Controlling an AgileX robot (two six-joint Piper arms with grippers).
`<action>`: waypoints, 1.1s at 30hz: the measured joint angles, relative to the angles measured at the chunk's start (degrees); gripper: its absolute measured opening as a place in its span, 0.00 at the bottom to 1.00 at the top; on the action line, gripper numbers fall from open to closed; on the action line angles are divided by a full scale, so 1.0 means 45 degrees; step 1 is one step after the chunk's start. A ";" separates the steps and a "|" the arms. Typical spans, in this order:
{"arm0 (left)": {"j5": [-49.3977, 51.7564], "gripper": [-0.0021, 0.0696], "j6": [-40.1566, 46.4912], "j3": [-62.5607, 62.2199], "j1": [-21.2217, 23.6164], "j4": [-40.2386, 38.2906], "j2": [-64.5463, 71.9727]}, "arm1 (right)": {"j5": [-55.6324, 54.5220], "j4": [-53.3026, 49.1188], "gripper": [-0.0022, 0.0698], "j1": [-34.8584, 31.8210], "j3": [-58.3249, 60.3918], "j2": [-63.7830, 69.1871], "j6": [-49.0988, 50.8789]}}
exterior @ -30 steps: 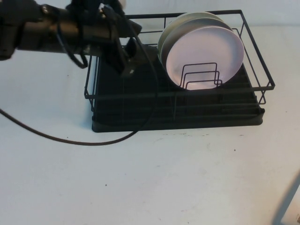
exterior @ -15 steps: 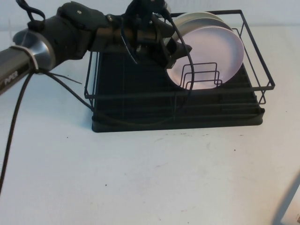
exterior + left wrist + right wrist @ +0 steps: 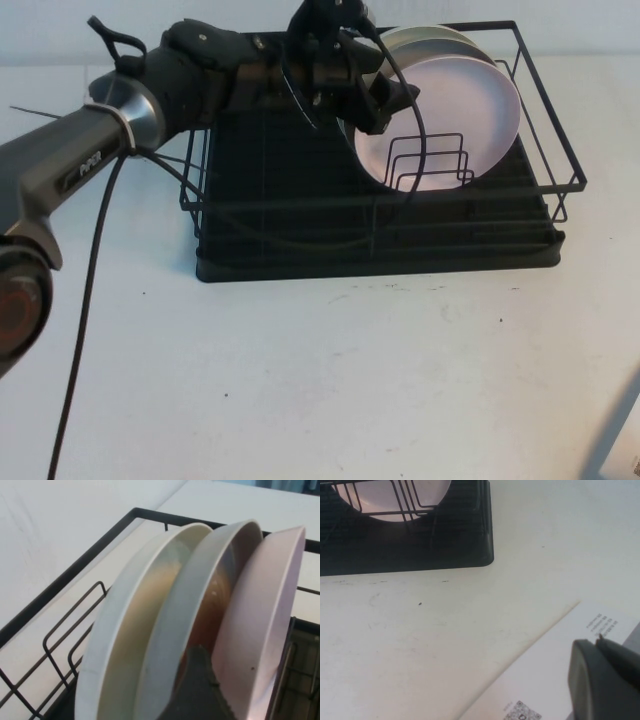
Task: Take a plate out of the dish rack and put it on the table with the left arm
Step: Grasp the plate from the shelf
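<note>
The pale pink plate (image 3: 450,110) stands on edge at the front of the plates in the right half of the black dish rack (image 3: 300,255). In the left wrist view it is the rightmost plate (image 3: 260,630). The left arm (image 3: 190,75) reaches over the rack from the left. My left gripper (image 3: 392,100) is open at the pink plate's upper left rim. One finger (image 3: 197,690) sits in the gap between the pink plate and the plate behind it; the other finger is out of view. My right gripper (image 3: 597,641) is shut and empty, low over the table at the near right.
Two cream grey-green plates (image 3: 400,40) stand right behind the pink one (image 3: 150,620). Wire dividers (image 3: 430,160) stand in front of the pink plate. A white printed sheet (image 3: 545,680) lies under the right gripper. The white table (image 3: 320,380) stretches in front of the rack.
The left arm has swung right across the rack and its gripper has come up to the pink plate's left rim. The plates have not moved.
</note>
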 joint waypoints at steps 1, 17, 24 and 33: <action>-0.0053 0.69 0.0118 0.0000 0.0000 -0.0156 0.0077 | 0.0000 0.0000 0.00 0.0000 0.0000 0.0000 0.0000; -0.0821 0.47 0.1475 0.0000 -0.0024 -0.2279 0.0830 | 0.0000 0.0000 0.00 0.0000 0.0000 0.0000 0.0000; -0.1045 0.24 0.1475 0.0000 -0.0024 -0.2732 0.0985 | 0.0000 0.0000 0.00 0.0000 0.0000 0.0000 0.0000; -0.1265 0.09 0.1990 -0.0159 -0.0024 -0.2565 0.1023 | 0.0000 0.0000 0.00 0.0000 0.0000 0.0000 0.0000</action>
